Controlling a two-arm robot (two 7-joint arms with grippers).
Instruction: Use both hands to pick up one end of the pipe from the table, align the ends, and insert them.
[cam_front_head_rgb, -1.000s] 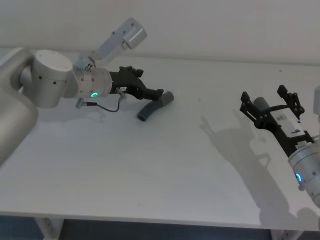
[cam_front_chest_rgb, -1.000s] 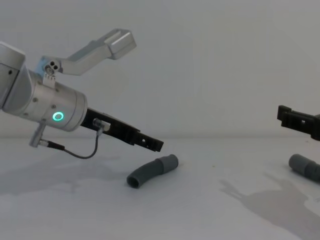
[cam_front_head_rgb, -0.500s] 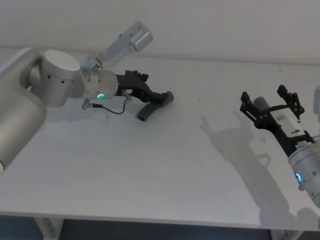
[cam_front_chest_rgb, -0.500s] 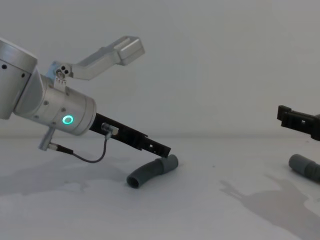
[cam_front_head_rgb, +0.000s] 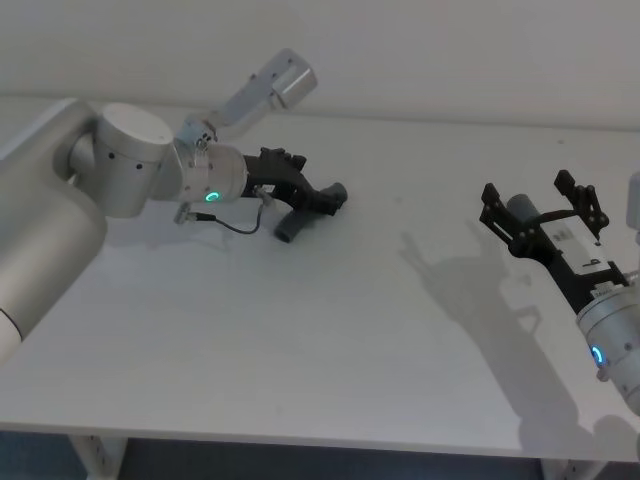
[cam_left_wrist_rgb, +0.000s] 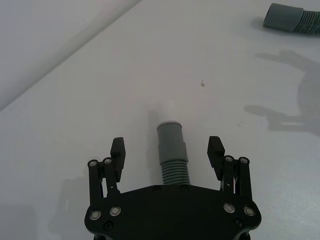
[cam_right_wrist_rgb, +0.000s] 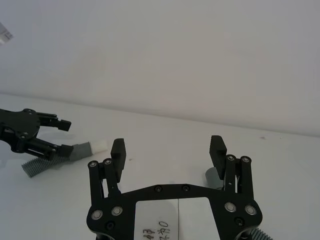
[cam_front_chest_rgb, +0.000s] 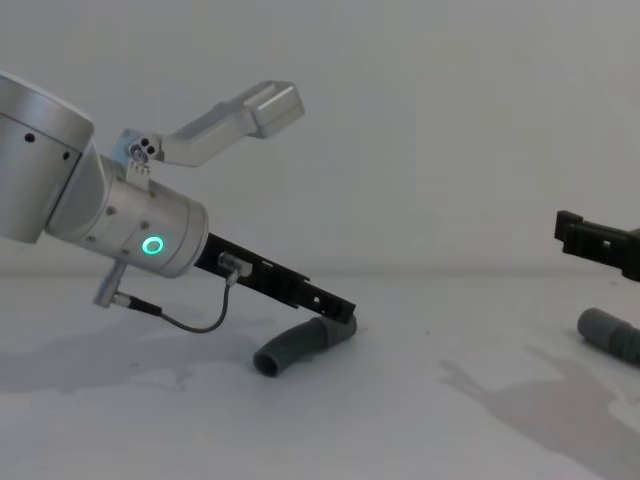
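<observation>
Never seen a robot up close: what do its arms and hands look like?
The left arm and right arm are silver cylinders, the left with a glowing green ring, the right with a blue one. A dark cable hangs from the left one. The left gripper and right gripper are black, two-fingered; a white label marks the right one.

Bright and evenly lit, with soft diffuse light over the broad white matte table (cam_front_head_rgb: 300, 350). Soft-edged grey shadow of the black plastic two-finger right gripper (cam_front_head_rgb: 535, 200) cast leftward and nearer on that surface, so lit perhaps from the far right. Fainter smudged shadows beneath the silver cylindrical left arm (cam_front_chest_rgb: 120, 225), with a green ring (cam_front_chest_rgb: 152, 245) glowing clearly.
</observation>
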